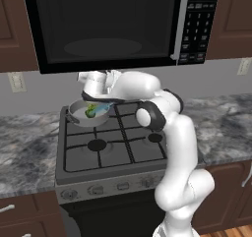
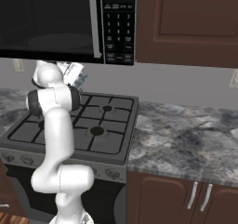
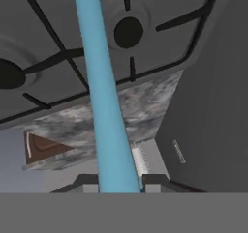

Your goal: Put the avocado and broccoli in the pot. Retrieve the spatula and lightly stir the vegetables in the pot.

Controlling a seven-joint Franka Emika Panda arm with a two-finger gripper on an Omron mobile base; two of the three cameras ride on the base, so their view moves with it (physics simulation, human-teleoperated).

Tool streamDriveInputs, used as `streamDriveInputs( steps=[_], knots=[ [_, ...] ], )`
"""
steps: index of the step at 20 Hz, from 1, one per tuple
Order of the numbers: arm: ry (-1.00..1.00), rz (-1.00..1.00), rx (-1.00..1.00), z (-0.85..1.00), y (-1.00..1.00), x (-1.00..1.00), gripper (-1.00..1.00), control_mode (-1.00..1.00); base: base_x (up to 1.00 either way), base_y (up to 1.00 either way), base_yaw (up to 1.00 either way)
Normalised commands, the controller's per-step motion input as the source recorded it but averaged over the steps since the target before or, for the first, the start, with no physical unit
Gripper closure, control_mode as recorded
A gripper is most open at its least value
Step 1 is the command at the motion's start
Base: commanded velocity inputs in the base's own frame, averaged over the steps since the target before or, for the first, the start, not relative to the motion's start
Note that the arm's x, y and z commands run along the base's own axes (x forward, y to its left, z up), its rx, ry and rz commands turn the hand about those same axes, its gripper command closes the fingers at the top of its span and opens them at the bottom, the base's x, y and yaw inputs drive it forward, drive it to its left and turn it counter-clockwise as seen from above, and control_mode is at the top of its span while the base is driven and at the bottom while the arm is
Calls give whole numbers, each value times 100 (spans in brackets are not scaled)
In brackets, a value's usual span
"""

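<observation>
Gripper (image 3: pixel 119 188) sat at bottom centre of hand view, jaws closed tight on spatula (image 3: pixel 102 92), light blue handle running up frame to top edge. In left base view, arm bent over stove (image 1: pixel 118 152), hand hovering above pot (image 1: pixel 78 114) on back-left burner, upper left of centre. Inside pot: yellow-green broccoli (image 1: pixel 90 112), with blue spatula head just beside it. Avocado not clear enough to pick out. Microwave (image 1: pixel 108 24) hung above stove.
</observation>
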Motion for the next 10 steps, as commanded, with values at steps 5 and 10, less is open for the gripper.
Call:
streamDriveInputs(
  steps=[5, 10],
  knots=[
    [0, 0, -10, -4, 27, 9, 100, -100, 0, 0, 0],
    [0, 0, -9, -9, 1, 23, 100, -100, 0, 0, 0]
  ],
)
